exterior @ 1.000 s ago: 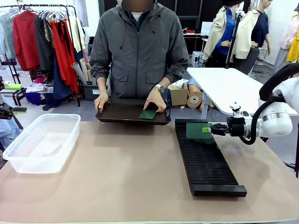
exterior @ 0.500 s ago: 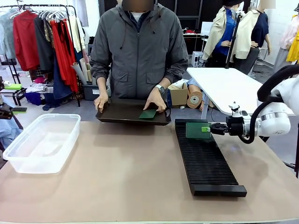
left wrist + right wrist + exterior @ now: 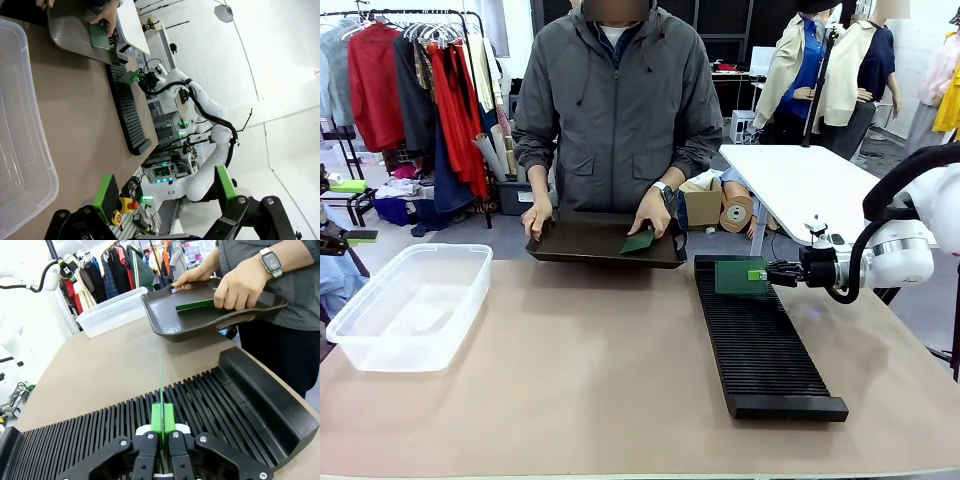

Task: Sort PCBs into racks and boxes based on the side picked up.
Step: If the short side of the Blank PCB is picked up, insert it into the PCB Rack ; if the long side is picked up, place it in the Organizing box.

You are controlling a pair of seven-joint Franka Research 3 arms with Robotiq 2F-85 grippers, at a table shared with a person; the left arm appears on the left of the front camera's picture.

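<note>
Ribbed black plastic rack [image 3: 765,350]: at its far-end slots, right gripper [image 3: 760,273] clamps thin green PCB [image 3: 738,277] upright. Beyond the rack, second PCB [image 3: 638,242] tilts on smooth dark tray [image 3: 575,245]. Left gripper [image 3: 165,187], well aside of the rack, gapes wide.

The PCB [image 3: 735,278] at the right claw [image 3: 761,273] is green; the rack [image 3: 765,350] is black with many thin lines across it; the box [image 3: 410,305] is clear; the table [image 3: 570,400] is light brown; the tray [image 3: 575,243] is dark brown; the second PCB [image 3: 638,242] is darker green; both the right claw and the left claw [image 3: 165,187] are black with bright green pads; the person's jacket [image 3: 620,110] is grey.
</note>
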